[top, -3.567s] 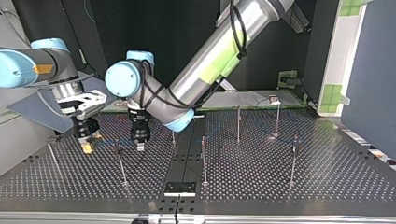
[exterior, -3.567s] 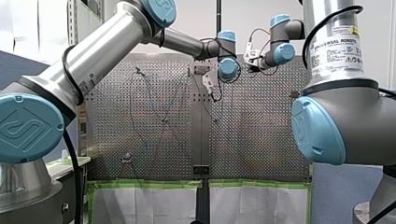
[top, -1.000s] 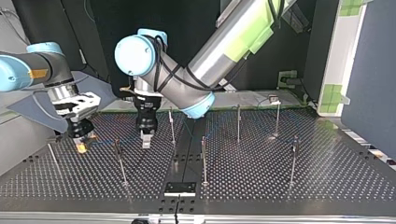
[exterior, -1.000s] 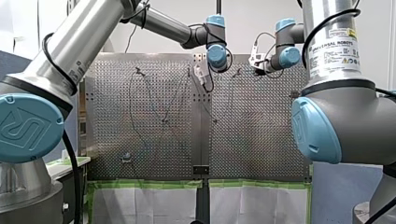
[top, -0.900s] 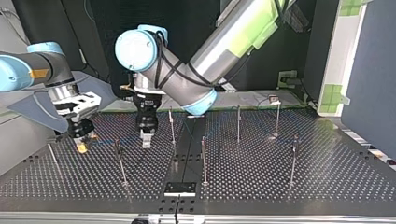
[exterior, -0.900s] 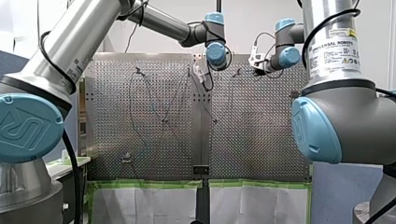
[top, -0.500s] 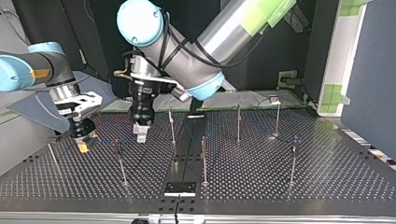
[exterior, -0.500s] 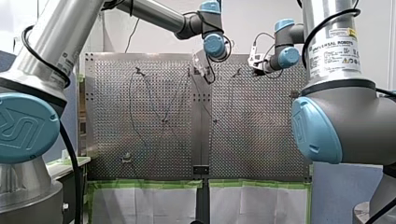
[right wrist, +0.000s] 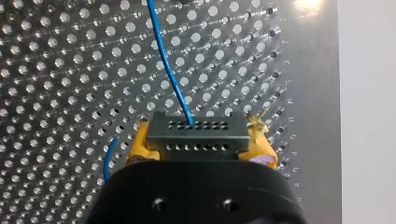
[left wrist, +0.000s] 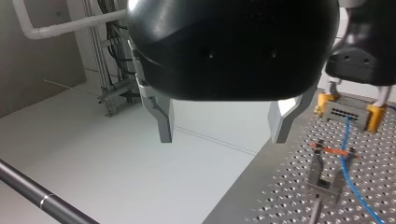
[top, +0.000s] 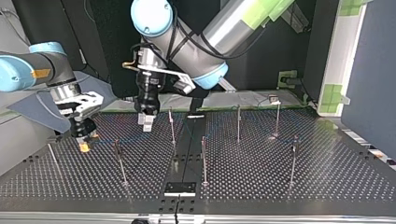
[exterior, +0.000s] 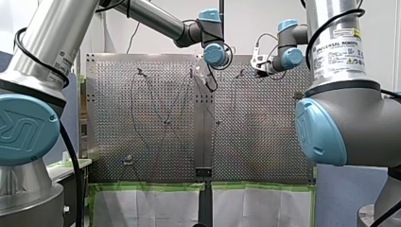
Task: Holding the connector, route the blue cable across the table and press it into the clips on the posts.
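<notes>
At table [right wrist: 303, 93] edge, my right pincer [right wrist: 201, 148] clamps connector [right wrist: 196, 127] w/ blue cable [right wrist: 167, 70]; left pincer [left wrist: 223, 134] wide apart, prob. empty.

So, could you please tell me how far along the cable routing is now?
Done: the blue cable appears strung between several posts, though seating is unclear. In hand: my right gripper clamps the connector; my left gripper is open and empty. Left: the cable seems to pass beside the nearest clip, not pressed in.
</notes>
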Available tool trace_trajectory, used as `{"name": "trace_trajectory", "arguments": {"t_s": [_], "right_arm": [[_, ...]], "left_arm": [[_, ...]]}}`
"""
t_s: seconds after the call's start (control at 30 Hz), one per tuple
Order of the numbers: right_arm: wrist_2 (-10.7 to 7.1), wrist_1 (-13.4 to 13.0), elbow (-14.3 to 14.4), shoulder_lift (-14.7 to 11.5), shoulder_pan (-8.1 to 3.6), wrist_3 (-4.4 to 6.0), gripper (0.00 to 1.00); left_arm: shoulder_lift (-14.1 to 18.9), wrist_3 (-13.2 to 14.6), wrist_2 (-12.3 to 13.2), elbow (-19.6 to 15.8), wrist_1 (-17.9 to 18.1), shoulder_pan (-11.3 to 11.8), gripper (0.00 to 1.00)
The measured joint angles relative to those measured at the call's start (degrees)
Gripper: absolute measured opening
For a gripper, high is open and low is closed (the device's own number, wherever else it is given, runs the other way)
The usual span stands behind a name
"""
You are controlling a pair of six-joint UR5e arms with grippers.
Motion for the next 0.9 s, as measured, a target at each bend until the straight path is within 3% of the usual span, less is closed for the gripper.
{"name": "trace_trajectory", "arguments": {"t_s": [0.47, 0.9], "right_arm": [[0.15, 0.0, 0.3, 0.1, 0.18, -0.30, 0.00], [0.15, 0.1, 0.3, 0.1, 0.23, -0.31, 0.00]], "left_arm": [[-0.2, 0.6, 0.1, -6.7, 6.7, 0.4, 0.99], [-6.1, 0.8, 0.0, -13.3, 13.3, 0.8, 0.99]]}}
